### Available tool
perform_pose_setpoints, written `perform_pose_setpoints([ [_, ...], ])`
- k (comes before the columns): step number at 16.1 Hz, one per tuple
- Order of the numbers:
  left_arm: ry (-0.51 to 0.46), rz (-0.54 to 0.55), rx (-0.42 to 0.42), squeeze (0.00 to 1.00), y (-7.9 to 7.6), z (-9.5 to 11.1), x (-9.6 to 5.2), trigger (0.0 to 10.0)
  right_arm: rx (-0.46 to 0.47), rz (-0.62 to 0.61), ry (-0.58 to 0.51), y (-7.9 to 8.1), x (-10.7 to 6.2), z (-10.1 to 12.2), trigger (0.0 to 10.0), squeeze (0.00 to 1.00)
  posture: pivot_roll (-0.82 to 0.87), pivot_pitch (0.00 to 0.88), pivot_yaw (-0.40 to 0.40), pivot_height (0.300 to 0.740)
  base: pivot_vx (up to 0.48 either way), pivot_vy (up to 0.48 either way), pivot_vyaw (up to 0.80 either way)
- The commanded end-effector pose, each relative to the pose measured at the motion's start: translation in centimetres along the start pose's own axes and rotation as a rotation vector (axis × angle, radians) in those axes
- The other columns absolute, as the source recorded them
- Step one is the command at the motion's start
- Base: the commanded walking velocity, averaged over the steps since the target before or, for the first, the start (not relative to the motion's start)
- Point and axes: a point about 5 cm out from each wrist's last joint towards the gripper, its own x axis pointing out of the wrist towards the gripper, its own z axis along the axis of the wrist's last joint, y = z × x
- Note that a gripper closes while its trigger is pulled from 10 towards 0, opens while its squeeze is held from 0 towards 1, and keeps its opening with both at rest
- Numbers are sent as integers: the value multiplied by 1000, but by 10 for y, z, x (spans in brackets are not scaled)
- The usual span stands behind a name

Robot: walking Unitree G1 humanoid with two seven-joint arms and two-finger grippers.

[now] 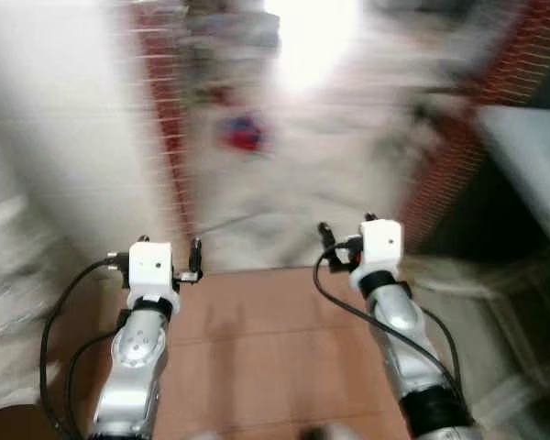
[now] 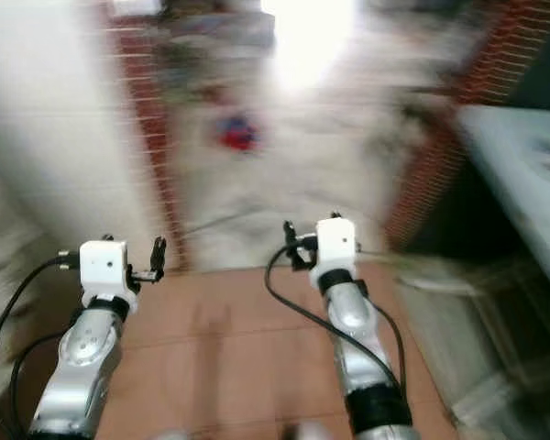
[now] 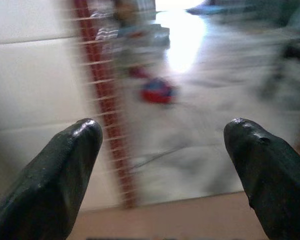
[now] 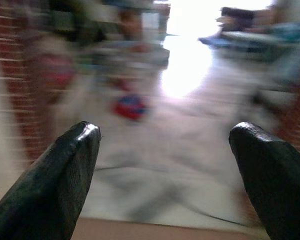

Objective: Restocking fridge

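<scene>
Heavy motion blur; no readable writing or labels. Two grippers, both held forward over terracotta floor (image 1: 257,330). Left gripper (image 3: 162,150) fingers spread wide, empty. Right gripper (image 4: 165,155) fingers spread wide, empty. One brick pillar (image 1: 170,137) ahead of left gripper; one red-blue object (image 1: 243,133) on pale floor just beyond pillar. Fridge: cannot tell where.

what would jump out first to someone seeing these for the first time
Both silver arms reach forward over the reddish tile floor, the left gripper and right gripper open and holding nothing. Beyond them, everything is motion-blurred: a red and blue object lies on the pale floor ahead, beside a red brick pillar.
</scene>
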Motion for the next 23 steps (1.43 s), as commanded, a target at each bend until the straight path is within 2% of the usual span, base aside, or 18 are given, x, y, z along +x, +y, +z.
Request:
perform_pose_setpoints([
  [1,4,-15,24,0,4,-1,-3,10000,13,6,-5,6,1,3,10000,0,86,0,-14,740,0,0,-800],
  [2,-4,-16,39,0,3,-1,-3,10000,9,1,-2,5,-1,1,10000,0,90,0,-20,740,0,0,-800],
  [5,-13,80,0,0,10,0,-2,10000,19,-29,-9,-2,0,4,10000,0,103,0,-15,740,0,0,-800],
  [7,-11,76,55,0,10,1,-8,10000,-1,-30,-30,-4,4,11,10000,0,130,0,-3,740,0,0,0],
  [9,0,79,60,0,13,-3,-16,10000,-8,-57,6,-10,2,6,10000,0,131,0,-23,740,0,0,0],
  [10,12,99,59,0,17,-6,-19,10000,-32,-37,16,-7,0,4,10000,0,124,0,-27,740,0,0,0],
  [11,9,114,56,0,19,-6,-19,10000,-81,-78,10,-10,0,5,10000,0,121,0,-31,740,0,0,0],
  [12,2,114,57,0,18,-4,-18,10000,-81,-81,9,-13,-2,5,10000,0,108,0,-39,740,0,0,0],
  [14,-19,84,54,0,16,0,-16,10000,-43,-89,3,-15,-2,6,10000,0,94,0,-40,740,0,0,0],
  [16,-43,57,33,0,15,6,-16,10000,112,-95,57,-17,-2,6,10000,0,60,17,-19,740,330,0,0],
  [18,-21,-5,42,0,5,3,-23,10000,107,-90,41,-20,-14,6,10000,0,58,39,-4,740,480,0,0],
  [20,13,-5,25,0,10,-3,-24,10000,111,-77,69,-15,-20,3,10000,0,51,38,6,740,476,0,0],
  [23,23,4,23,0,15,-3,-22,10000,139,-68,65,-13,-19,7,10000,0,51,33,11,740,465,0,-756],
])
